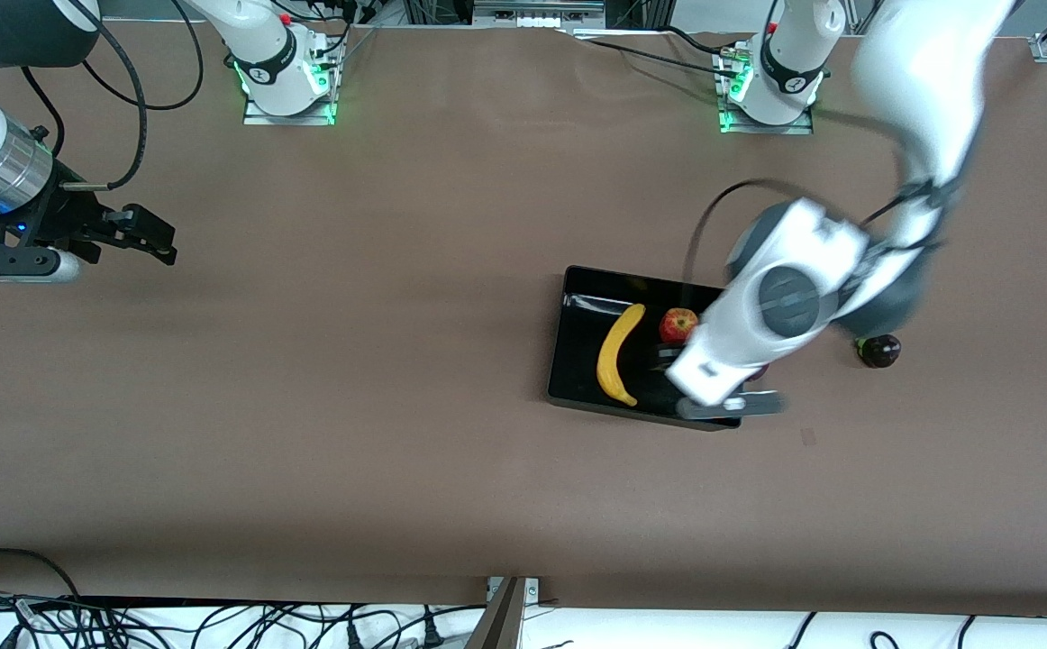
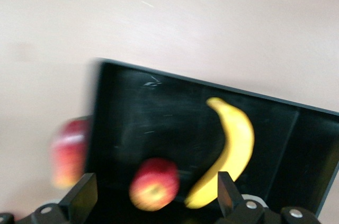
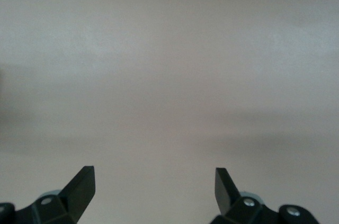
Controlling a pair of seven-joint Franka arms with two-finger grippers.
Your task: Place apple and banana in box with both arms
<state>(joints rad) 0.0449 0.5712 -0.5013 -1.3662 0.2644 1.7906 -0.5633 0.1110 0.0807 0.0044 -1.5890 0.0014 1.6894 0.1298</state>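
Note:
The black box [image 1: 567,361] lies toward the left arm's end of the table. The yellow banana [image 1: 618,355] lies inside it, and the red-yellow apple [image 1: 678,324] sits in the box beside the banana. My left gripper [image 1: 668,359] hangs over the box just above the apple, open and empty. In the left wrist view the apple [image 2: 154,185] shows between my spread fingers [image 2: 85,195], with the banana [image 2: 228,150] beside it on the box floor [image 2: 127,113]. My right gripper [image 1: 156,242] waits open and empty over bare table at the right arm's end, also seen in its wrist view [image 3: 154,179].
A red-yellow fruit [image 2: 68,152] lies on the table just outside the box wall, mostly hidden under the left arm in the front view. A dark round fruit [image 1: 879,350] lies on the table beside the box toward the left arm's end.

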